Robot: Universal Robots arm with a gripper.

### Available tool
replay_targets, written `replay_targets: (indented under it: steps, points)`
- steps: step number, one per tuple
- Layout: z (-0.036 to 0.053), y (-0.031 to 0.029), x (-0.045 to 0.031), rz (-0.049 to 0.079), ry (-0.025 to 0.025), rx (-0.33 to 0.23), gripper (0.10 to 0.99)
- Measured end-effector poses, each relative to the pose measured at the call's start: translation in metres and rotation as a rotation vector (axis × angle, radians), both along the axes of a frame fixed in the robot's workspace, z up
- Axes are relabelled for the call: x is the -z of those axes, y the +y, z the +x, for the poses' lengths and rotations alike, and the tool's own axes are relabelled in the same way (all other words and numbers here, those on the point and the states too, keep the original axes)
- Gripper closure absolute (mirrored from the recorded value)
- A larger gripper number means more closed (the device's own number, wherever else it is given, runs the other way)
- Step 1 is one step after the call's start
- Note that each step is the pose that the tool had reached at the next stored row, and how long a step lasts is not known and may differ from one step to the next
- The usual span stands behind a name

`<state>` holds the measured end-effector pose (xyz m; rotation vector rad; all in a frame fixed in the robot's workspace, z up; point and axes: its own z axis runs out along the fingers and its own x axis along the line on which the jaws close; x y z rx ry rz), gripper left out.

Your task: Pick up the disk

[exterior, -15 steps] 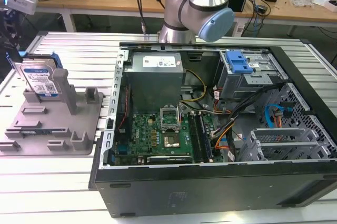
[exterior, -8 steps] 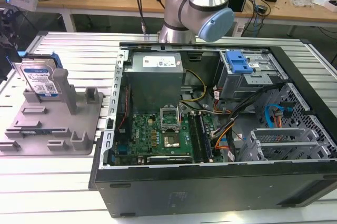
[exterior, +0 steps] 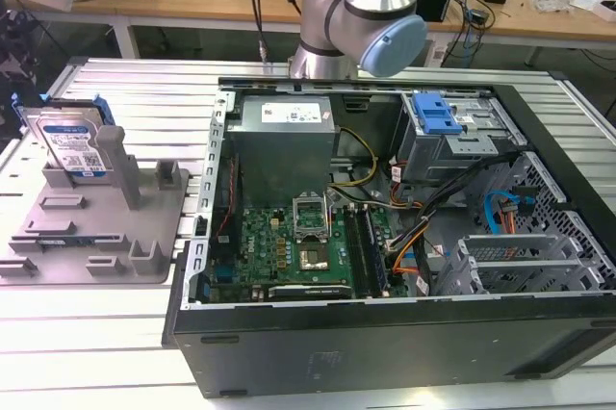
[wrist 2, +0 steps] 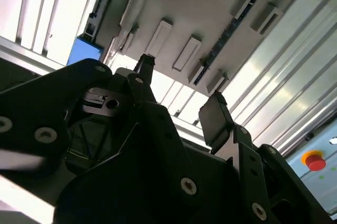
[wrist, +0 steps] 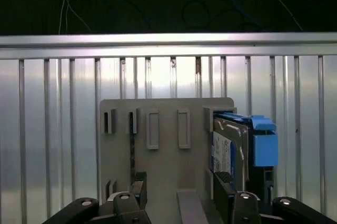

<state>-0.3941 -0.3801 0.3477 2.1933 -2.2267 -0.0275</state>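
First wrist view shows our gripper (wrist: 179,195) wide and empty; the disk (wrist: 231,148) stands on edge in its holder (wrist: 168,171), just beyond one finger (wrist: 223,195).

The disk (wrist: 229,145), just ahead of the gripper (wrist: 179,184) with its matt black fingers, is dull silver metal with a glossy paper label and smooth blue plastic rails. The holder (wrist: 163,171) carrying it is matt grey plastic. The ribbed table (wrist: 52,129) beneath the gripper is bright, brushed metal.
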Motion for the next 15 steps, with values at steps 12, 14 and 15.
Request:
replay_targets:
  steps: [12, 14, 15]
  points:
    - [-0.0153, 0.0545, 0.0010, -0.003, 0.0000, -0.005, 0.467]
    - [-0.0194, 0.0576, 0.0018, -0.005, 0.0003, -0.007, 0.467]
    - [-0.0201, 0.0575, 0.0031, -0.005, -0.0001, -0.013, 0.467]
